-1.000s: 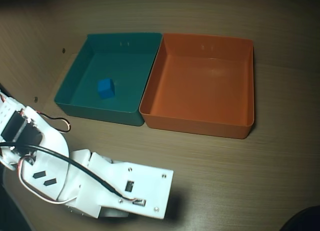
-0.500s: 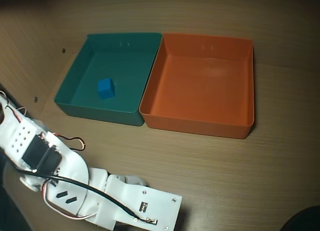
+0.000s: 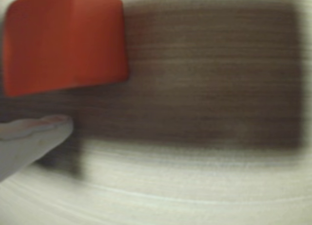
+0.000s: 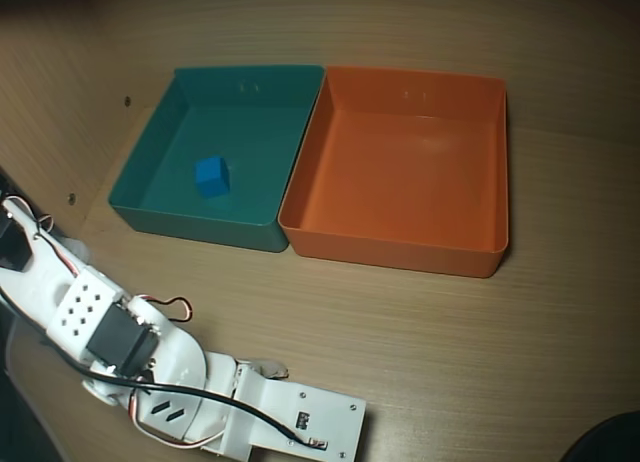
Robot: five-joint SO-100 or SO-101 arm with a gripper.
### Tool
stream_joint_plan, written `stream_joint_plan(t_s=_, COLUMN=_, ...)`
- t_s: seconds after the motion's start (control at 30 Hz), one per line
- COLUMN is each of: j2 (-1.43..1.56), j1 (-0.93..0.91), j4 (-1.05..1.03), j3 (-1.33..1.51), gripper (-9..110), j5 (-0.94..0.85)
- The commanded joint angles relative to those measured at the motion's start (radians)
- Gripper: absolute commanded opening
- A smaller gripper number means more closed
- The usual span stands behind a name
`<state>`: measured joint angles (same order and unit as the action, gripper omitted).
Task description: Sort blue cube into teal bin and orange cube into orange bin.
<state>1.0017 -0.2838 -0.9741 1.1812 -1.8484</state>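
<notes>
The orange cube (image 3: 66, 42) fills the upper left corner of the wrist view, blurred, resting on the wooden table (image 4: 480, 352). One pale fingertip (image 3: 36, 135) enters that view from its left edge just below the cube, apart from it. The overhead view does not show the cube; by my reading it lies under the arm's head at the table's near edge. The gripper (image 4: 265, 370) is mostly hidden there beneath the white wrist plate, and I cannot tell whether its jaws stand apart or together.

The blue cube (image 4: 211, 176) already sits on the floor of the teal bin (image 4: 140, 172), left of centre. The orange bin (image 4: 400, 247) stands empty, its left wall touching the teal bin's right wall, both toward the far side of the table.

The step in hand looks like the approach to grasp the orange cube. To do it well, the cube should first be brought to the left edge of the wrist view, between both fingers, with the jaws wide before descending. Closing on flat opposite faces, not a corner, would keep it from twisting out.
</notes>
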Motion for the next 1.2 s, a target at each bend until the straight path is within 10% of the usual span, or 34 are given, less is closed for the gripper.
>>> stream_joint_plan(t_s=0.0, j2=0.003, j1=0.0, j4=0.015, j3=-0.115, gripper=32, j5=-0.003)
stream_joint_plan(t_s=0.6, j2=-0.086, j1=0.0, j4=-0.003, j3=-0.21, gripper=30, j5=-0.003)
stream_joint_plan(t_s=0.97, j2=-0.095, j1=0.017, j4=-0.005, j3=-0.21, gripper=-5, j5=0.014)
stream_joint_plan(t_s=1.17, j2=-0.083, j1=0.017, j4=-0.005, j3=-0.216, gripper=-5, j5=0.015)
